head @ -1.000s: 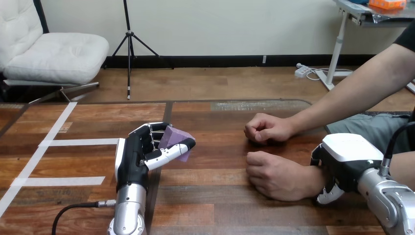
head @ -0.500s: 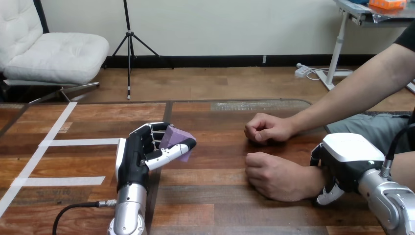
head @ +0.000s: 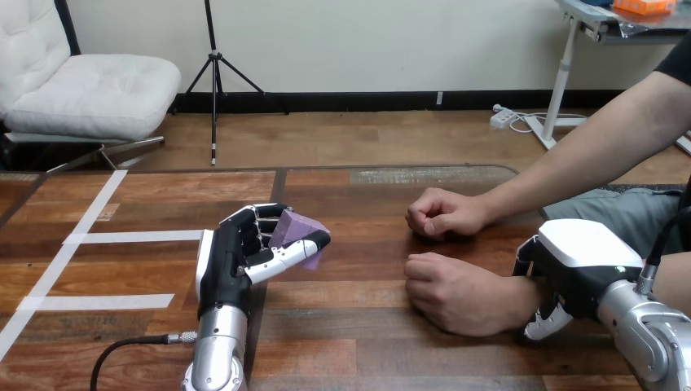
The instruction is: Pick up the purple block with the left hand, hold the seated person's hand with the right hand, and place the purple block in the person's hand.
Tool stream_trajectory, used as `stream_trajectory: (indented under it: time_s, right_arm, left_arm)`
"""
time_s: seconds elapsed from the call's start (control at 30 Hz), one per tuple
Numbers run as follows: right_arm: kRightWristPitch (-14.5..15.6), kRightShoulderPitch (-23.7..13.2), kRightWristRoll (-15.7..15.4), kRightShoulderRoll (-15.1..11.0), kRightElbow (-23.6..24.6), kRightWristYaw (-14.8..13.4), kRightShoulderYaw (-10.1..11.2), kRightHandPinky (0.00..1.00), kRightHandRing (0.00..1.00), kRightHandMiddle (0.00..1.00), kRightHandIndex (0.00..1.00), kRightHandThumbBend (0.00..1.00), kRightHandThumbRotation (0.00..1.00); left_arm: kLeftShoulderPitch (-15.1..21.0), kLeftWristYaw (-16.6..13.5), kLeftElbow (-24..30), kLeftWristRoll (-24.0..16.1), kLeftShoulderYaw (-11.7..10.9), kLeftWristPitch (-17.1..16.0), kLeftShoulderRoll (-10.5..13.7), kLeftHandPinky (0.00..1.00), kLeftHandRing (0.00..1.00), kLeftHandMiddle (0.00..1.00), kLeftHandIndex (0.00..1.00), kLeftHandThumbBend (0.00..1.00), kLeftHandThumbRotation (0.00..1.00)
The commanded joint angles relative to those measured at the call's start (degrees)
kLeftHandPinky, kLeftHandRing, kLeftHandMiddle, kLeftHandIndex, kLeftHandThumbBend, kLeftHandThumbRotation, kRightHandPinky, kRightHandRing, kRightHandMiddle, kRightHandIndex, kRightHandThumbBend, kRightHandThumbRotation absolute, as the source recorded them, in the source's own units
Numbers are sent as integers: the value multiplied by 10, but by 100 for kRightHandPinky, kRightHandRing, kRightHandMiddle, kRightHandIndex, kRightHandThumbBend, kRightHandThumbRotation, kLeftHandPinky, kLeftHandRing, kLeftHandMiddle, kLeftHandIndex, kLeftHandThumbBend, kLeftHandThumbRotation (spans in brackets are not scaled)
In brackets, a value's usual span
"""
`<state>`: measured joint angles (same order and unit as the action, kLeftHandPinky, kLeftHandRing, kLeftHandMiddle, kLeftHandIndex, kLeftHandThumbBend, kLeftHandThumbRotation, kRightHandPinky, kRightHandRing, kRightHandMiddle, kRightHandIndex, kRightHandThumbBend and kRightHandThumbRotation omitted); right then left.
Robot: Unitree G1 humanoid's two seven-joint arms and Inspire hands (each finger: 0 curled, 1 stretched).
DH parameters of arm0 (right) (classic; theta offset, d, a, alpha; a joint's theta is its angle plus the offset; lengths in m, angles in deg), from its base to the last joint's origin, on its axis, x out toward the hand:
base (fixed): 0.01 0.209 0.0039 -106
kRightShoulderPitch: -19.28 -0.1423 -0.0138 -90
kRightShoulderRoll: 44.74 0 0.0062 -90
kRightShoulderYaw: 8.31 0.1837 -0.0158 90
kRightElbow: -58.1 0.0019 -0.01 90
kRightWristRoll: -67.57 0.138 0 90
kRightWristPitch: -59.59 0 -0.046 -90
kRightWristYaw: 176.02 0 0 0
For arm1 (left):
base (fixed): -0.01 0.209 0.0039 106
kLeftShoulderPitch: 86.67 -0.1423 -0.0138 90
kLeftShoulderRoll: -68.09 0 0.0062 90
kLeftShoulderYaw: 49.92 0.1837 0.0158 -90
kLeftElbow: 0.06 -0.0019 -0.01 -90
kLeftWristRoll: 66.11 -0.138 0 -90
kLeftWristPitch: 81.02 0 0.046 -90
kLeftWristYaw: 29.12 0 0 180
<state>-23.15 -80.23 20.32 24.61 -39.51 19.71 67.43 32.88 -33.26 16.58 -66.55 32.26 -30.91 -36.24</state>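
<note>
At the surface's (head: 350, 326) left half, your left hand (head: 232, 261) grips the block (head: 293, 228): fingers curl behind it and the thumb lies across its front face. The block sits in that grasp, well apart from the person's hands. It clears the surface.

At the right edge, your right hand (head: 580, 261) sits over the wrist (head: 521, 295) of the person's near hand (head: 460, 293). Its fingers curl down round the wrist's far side, so treat it as clasped on the wrist. The near hand rests knuckles up with its fingers folded in. The far hand (head: 444, 213) is a loose fist just beyond it.

Step in hand, as judged: the pick is done, the hold is in place, and the carry to the person has not begun.

Next move:
1. Bring the left hand rightward across the surface toward the near hand.
2. Keep the thumb pressed on the block during travel; the hold looks shallow, and a slip is the main risk.
3. Do not release until a palm is offered. No open palm is presented now, so the near hand must be turned and opened first.

Count:
- Block: one, purple.
- Robot hands: two.
- Person's hands: two, both closed.
- Tape (head: 138, 236): three white strips at the surface's left.
</note>
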Motion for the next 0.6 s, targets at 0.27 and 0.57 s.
stream_trajectory:
  time_s: [0.27,0.57]
  right_arm:
    - [-15,-18,15,-17,52,-15,34,36,45,51,53,80,0]
    - [-23,-23,16,-19,61,-16,37,35,43,50,52,81,0]
  left_arm:
    - [50,6,35,0,2,-15,-5,38,43,48,50,83,0]
    - [54,3,36,-2,3,-15,-10,37,42,48,49,83,0]
